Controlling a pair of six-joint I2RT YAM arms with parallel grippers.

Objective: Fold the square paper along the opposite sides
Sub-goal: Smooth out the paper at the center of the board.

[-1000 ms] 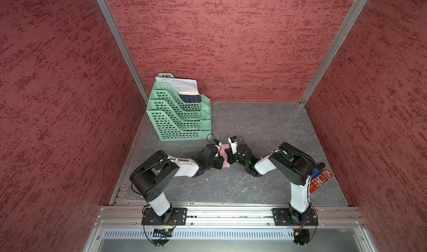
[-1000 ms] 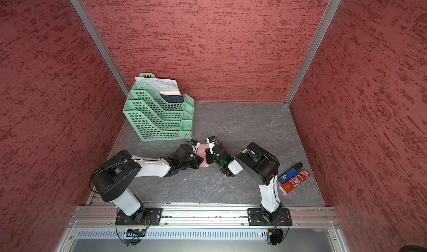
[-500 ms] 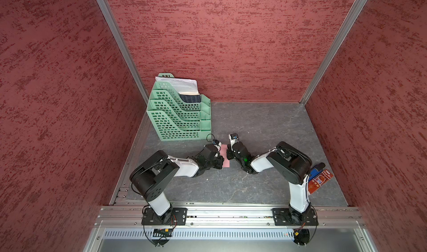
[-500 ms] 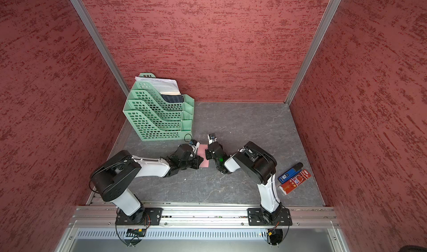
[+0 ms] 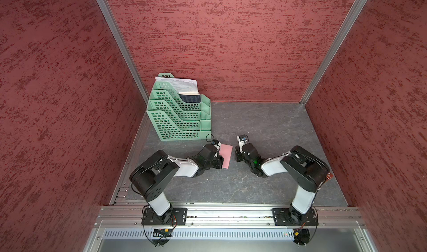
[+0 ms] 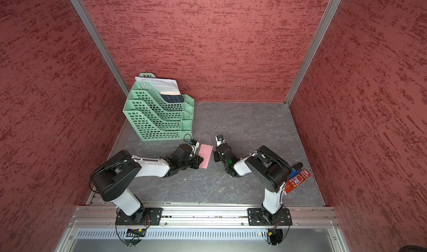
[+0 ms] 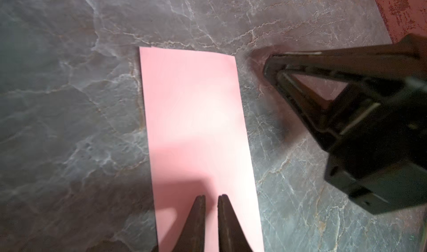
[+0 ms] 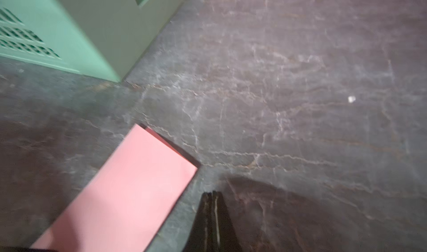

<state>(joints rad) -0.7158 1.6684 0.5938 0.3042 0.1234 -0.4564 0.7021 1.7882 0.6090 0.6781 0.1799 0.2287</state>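
The square paper [image 5: 226,155] [image 6: 205,155] lies flat on the grey table as a narrow pink rectangle between the two arms. My left gripper [image 7: 211,196] [image 5: 220,162] stands over its near end, fingertips a narrow gap apart, pink showing between them and nothing gripped. In the left wrist view the paper [image 7: 196,123] stretches away from the tips. My right gripper [image 8: 212,193] [image 5: 238,156] [image 7: 268,66] is shut and empty, its tips low over bare table just off the paper's [image 8: 129,193] right long edge. At the far end a second layer peeks out slightly.
A green stacked file tray [image 5: 180,119] [image 6: 157,121] [image 8: 69,31] stands behind the left arm, with white printed papers [image 5: 178,83] in its top tier. Small orange and blue packets [image 6: 297,180] lie at the right edge behind the right arm. Red walls enclose three sides.
The right gripper reached left toward the paper, then drew back a little to the right of its edge; its wrist view is blurred. The left gripper has not moved, but the paper has turned slightly, its far end to the right.
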